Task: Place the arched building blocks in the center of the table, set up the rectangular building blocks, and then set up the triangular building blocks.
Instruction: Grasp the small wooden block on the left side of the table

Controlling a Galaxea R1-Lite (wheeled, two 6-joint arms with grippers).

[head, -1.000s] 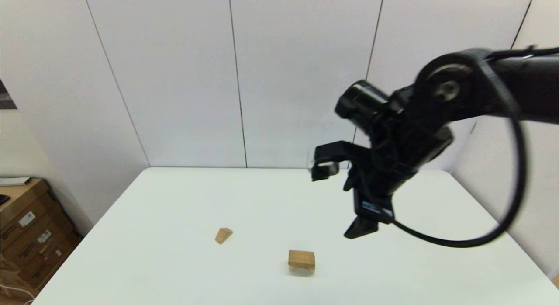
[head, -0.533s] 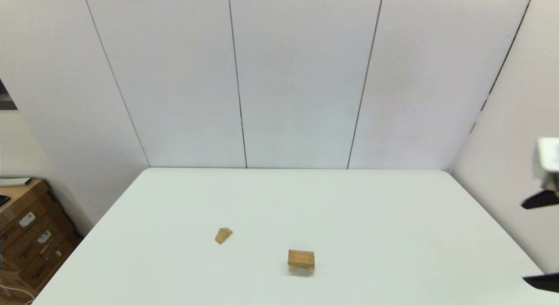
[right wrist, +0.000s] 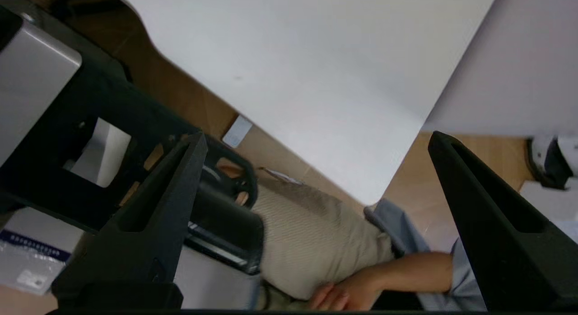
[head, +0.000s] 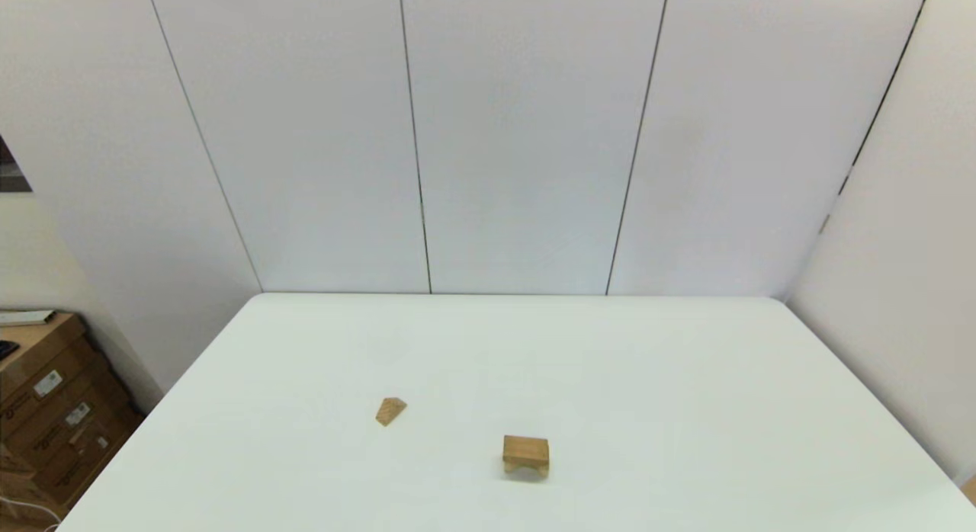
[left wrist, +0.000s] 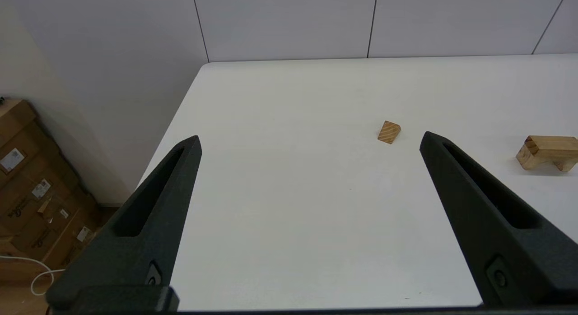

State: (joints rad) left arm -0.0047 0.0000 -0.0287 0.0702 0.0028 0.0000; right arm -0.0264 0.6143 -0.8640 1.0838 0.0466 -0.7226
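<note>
Ahead of left hand, fingers apart, triangular block, arch w/ slab beside, right hand apart off-table.

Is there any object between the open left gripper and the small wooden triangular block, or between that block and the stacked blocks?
Nothing visible. Bare white table lies between the left gripper and the light-wood triangular block. From there to the flat rectangular block resting on the arched block, the surface is also bare.

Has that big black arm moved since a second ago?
Yes. It has swung off to the right, out of the head view; the arch block and table stayed put.
</note>
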